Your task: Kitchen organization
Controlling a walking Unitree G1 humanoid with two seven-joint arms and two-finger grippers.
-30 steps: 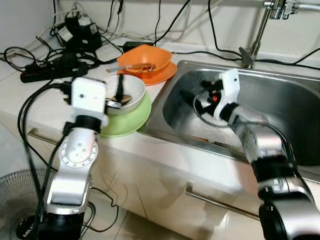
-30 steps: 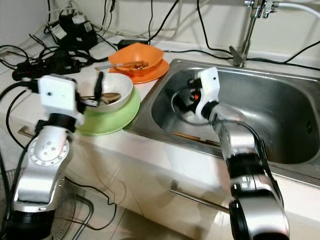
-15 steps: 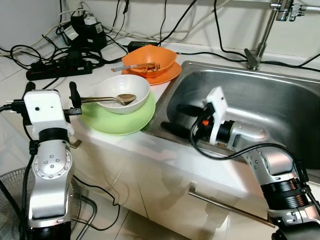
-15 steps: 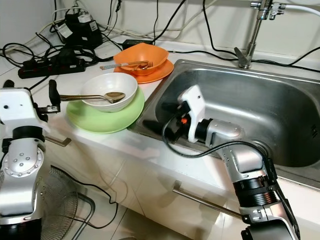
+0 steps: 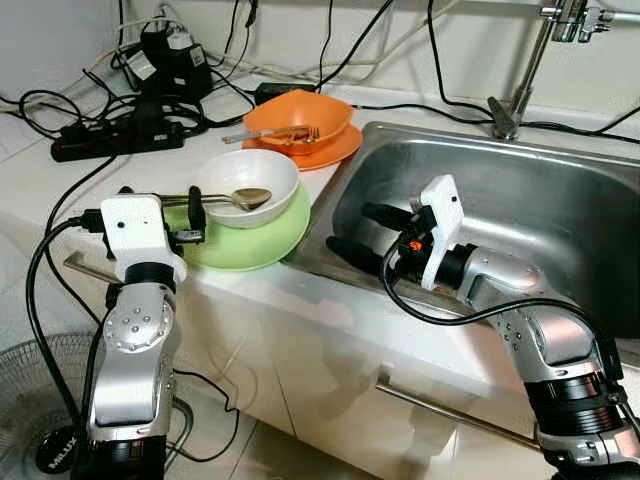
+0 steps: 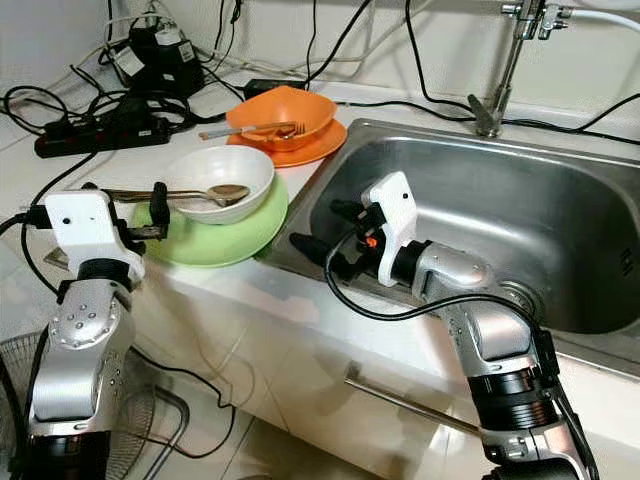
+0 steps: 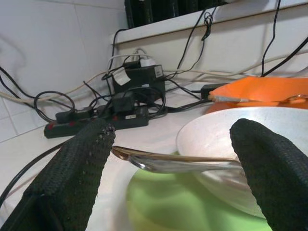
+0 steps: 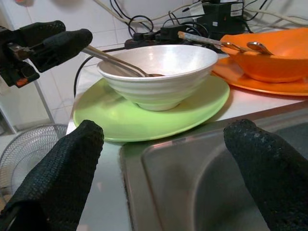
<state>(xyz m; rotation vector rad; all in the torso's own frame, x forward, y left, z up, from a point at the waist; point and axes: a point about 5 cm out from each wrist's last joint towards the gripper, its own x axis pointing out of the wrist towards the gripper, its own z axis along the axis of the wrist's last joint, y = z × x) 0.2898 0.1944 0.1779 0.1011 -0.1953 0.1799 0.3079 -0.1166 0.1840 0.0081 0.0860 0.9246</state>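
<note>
Left eye view shows a white counter (image 5: 60,175) with a steel sink (image 5: 560,210) set into it. On the counter just left of the sink a green plate (image 5: 262,240) carries a white bowl (image 5: 247,180), and a spoon (image 5: 235,198) lies in the bowl with its handle sticking out over the rim toward the robot's left. Behind them an orange bowl (image 5: 298,115) sits on an orange plate (image 5: 325,148), with a fork (image 5: 275,133) resting across it. The left gripper (image 5: 165,215) is at the near edge of the green plate, its fingers spread wide on either side of the spoon handle; in the left wrist view the handle (image 7: 159,161) passes between the two fingers (image 7: 72,168) and seems to touch one of them, but they are not closed on it. The right gripper (image 5: 365,235) is over the left end of the sink, pointing toward the plate, its fingers wide apart and holding nothing. A power strip (image 5: 115,138) and a tangle of cables (image 5: 40,105) lie at the back of the counter, a tap (image 5: 520,70) stands behind the sink, and a fan (image 5: 30,400) is on the floor below.
</note>
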